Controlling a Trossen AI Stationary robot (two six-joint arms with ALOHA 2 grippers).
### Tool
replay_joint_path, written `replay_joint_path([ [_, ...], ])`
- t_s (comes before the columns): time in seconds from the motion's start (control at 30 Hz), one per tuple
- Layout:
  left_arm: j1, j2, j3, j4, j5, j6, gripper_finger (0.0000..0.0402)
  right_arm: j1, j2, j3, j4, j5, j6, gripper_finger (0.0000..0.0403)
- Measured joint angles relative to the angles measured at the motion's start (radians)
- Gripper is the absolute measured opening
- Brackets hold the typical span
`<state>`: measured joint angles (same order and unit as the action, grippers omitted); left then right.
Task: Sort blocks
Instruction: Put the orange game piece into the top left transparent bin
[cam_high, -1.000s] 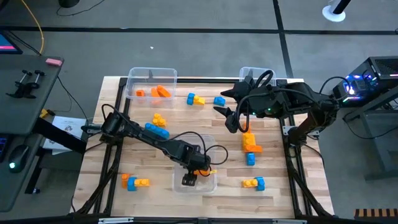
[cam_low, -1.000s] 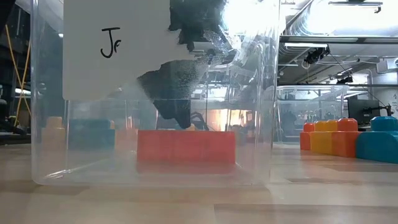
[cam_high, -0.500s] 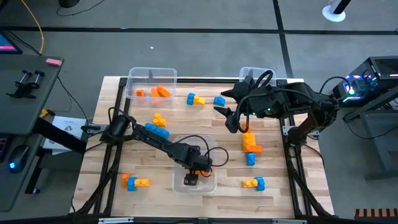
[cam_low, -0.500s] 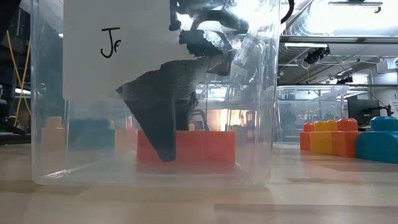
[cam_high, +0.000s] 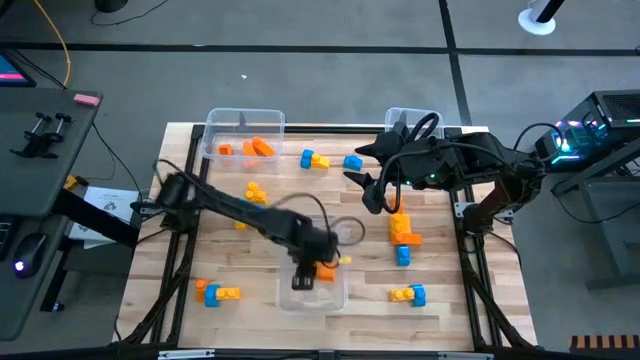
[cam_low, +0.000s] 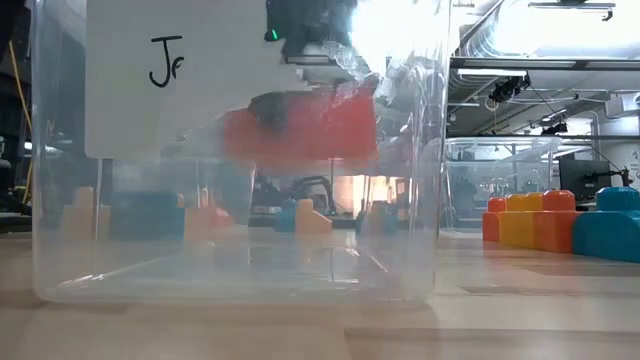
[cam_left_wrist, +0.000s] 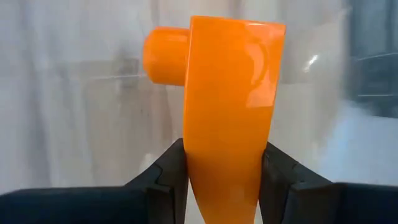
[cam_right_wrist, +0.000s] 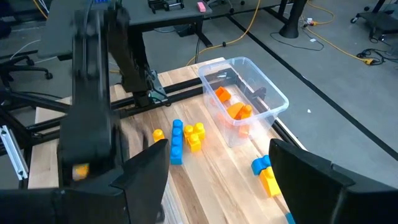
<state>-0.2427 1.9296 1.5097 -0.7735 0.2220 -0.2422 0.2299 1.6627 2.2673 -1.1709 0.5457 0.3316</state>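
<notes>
- Currently, far left of your high view: orange/blue/yellow cluster sits on the table near the front edge.
- Back-left bin holds orange blocks. Same bin shows in your right wrist view.
- Yellow-and-blue blocks lie mid-table, partly under the left arm.
- Left gripper hangs over the front-centre bin, fingers clamped on an orange block.
- Your left wrist view confirms: both fingers pressed against the block's sides.
- Low view: that block is up off the bin floor.
- Small yellow/blue blocks near the back edge.
- Right gripper hovers over back-right table, fingers spread, holding nothing.
- Orange/yellow/blue stack just below it; another cluster front-right.
- Second clear bin back-right, mostly hidden by the arm.
</notes>
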Motion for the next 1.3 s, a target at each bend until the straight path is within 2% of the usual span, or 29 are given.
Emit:
replay_joint_path([
  [0.13, 0.022, -0.189, 0.0, -0.076, -0.003, -0.001, 0.0121, 0.0, 0.0, 0.0, 0.0, 0.0, -0.019, 0.0272],
  [0.2, 0.034, -0.297, 0.0, -0.111, -0.062, -0.001, 0.0129, 0.0, 0.0, 0.0, 0.001, 0.0, -0.026, 0.0272],
  [0.27, 0.044, -0.397, 0.001, -0.168, -0.221, 0.0, 0.013, 0.0, 0.0, 0.0, 0.001, 0.0, -0.026, 0.0272],
  [0.4, 0.104, -0.55, 0.001, -0.309, -0.68, 0.001, 0.0129, 0.0, 0.0, 0.0, 0.001, 0.0, -0.026, 0.0272],
  [0.47, 0.194, -0.594, -0.005, -0.363, -0.765, 0.004, 0.0129, 0.0, 0.0, 0.0, 0.003, 0.0, -0.022, 0.0272],
  [0.67, 0.633, -0.625, -0.136, -0.344, -0.725, 0.165, 0.0131, 0.0, 0.0, 0.0, 0.026, 0.0, 0.007, 0.0272],
  [0.77, 0.832, -0.593, -0.183, -0.293, -0.595, 0.201, 0.0144, 0.0, 0.0, 0.0, 0.029, 0.0, 0.04, 0.0272],
  [0.83, 0.924, -0.568, -0.191, -0.293, -0.49, 0.202, 0.0162, 0.0, 0.0, 0.0, 0.029, 0.0, 0.063, 0.0272],
  [0.97, 1.019, -0.535, -0.189, -0.278, -0.356, 0.202, 0.0208, 0.0, 0.0, 0.0, 0.029, 0.0, 0.094, 0.0272],
  [1.17, 1.043, -0.535, -0.189, -0.269, -0.338, 0.237, 0.0264, 0.0, 0.0, 0.0, 0.028, 0.0, 0.125, 0.0272],
  [1.23, 1.043, -0.544, -0.189, -0.268, -0.256, 0.22, 0.0273, 0.0, 0.0, 0.0, 0.014, 0.0, 0.146, 0.0272],
  [1.3, 1.037, -0.563, -0.189, -0.25, -0.112, 0.195, 0.0277, 0.0, 0.0, -0.002, -0.041, 0.0, 0.199, 0.0272],
])
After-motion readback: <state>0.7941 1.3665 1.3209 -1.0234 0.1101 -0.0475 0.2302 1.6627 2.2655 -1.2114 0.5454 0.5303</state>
